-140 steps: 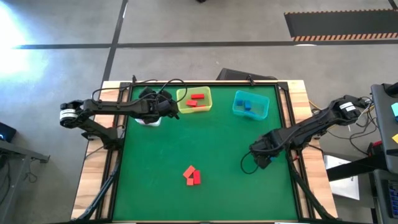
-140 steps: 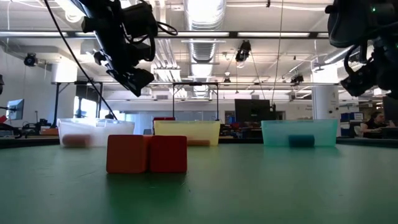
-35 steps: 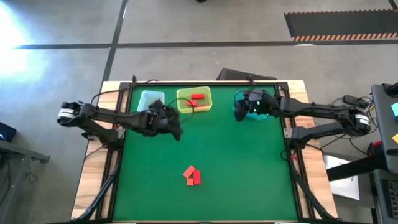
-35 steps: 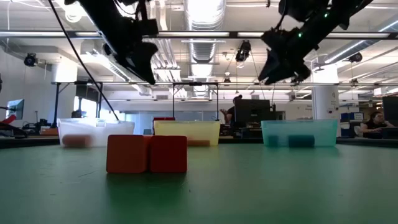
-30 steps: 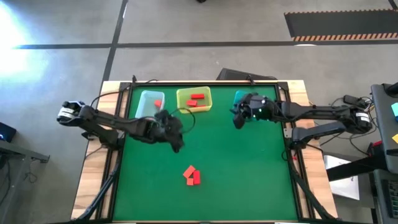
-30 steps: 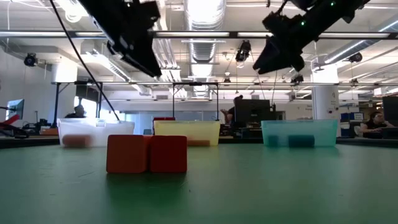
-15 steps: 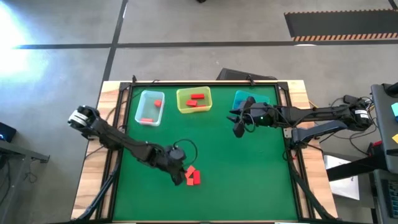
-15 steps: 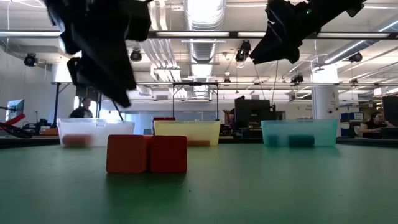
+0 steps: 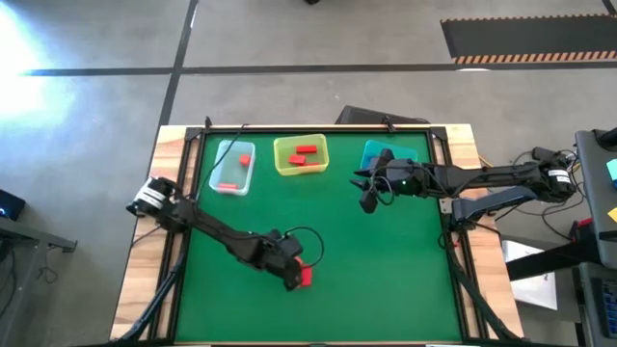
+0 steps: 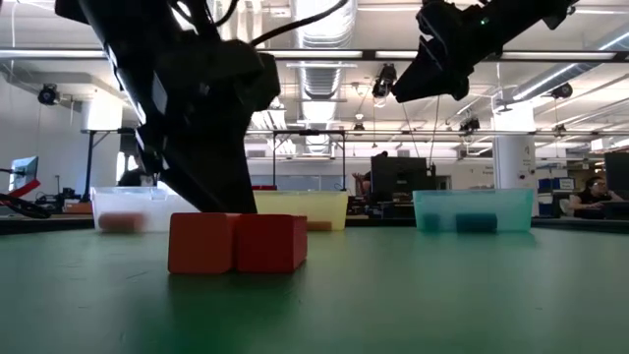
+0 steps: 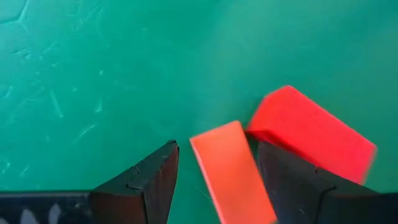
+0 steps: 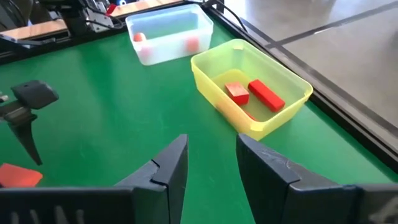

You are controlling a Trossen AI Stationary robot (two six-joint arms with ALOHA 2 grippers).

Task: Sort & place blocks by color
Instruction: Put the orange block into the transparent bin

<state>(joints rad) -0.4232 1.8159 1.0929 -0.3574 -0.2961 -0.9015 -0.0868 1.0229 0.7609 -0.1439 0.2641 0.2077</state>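
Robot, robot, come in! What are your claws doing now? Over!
Left gripper open, straddling orange-red block on the mat. Right gripper empty, hovering near teal bin. Red block touches the target.

High view: left gripper (image 9: 292, 274) is covering most of the blocks (image 9: 305, 276), only a red sliver showing. Teal bin (image 9: 374, 152) is sitting mostly under the right arm (image 9: 453, 176), contents unreadable. Left wrist view: orange block (image 11: 231, 174) is running off the frame edge. Low view: clear bin (image 10: 123, 208) contents too blurred to tell.
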